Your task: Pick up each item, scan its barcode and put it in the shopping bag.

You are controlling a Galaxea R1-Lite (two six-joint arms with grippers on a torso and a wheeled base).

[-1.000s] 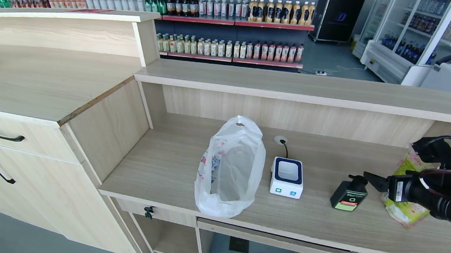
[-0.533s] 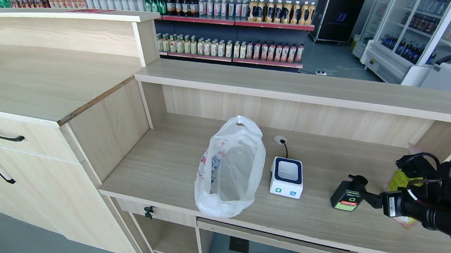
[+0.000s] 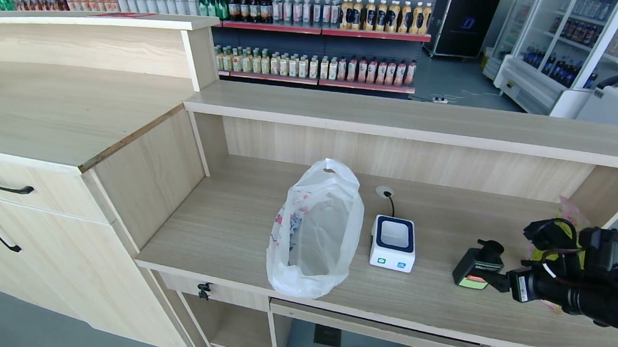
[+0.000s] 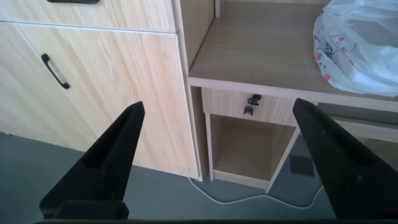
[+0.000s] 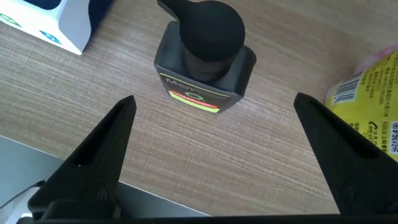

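The small dark pump bottle with a green and red label stands upright on the pale wooden counter, at 3 o'clock from the white and blue scanner box. The right gripper is nearest, with its fingers spread wide and holding nothing. In the head view the bottle sits at 10 o'clock from it, lined up with the gap. The left gripper is spread wide too, well apart from the bottle.

A pale wooden bench sits below a raised ledge. To its left stands a cabinet with black handles, and a key hangs from a drawer lock. Behind are shelves of bottled drinks, a black case and glass-door fridges.
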